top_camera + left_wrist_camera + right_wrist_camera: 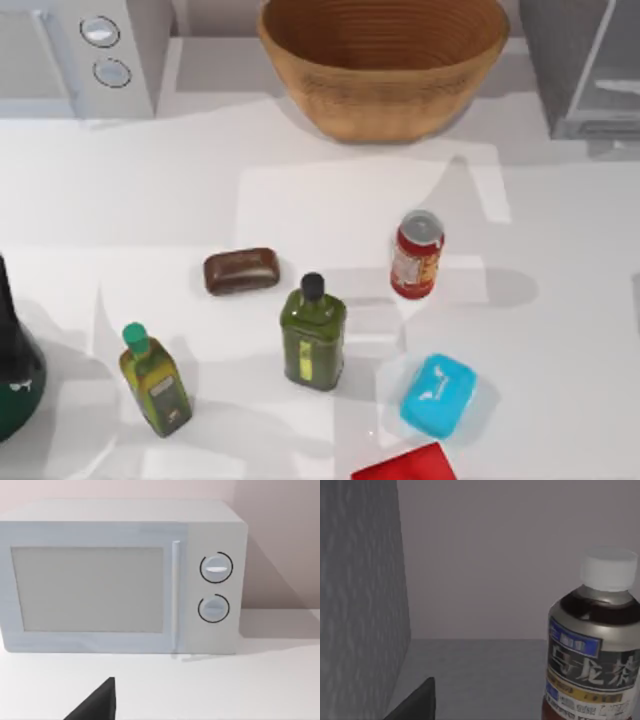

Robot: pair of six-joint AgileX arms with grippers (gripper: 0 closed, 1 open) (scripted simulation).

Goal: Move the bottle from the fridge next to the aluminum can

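The bottle stood upright on the grey floor inside the fridge, close in front of the right wrist camera, its white cap up and the grey-blue label wrapped round its upper part over dark reddish liquid. It looked full, so probably fairly heavy for its width, stiff-walled and smooth; being tall, it could tip if nudged near the cap. The label band or just under it seemed the safest place to take hold, squarely across the round body. One dark finger of the right gripper showed low in that view, well short of the bottle; how wide the jaws stood I cannot tell. Out on the table the can stood upright, free space beside it. The left arm faced the microwave, idle, its jaws likewise unreadable.
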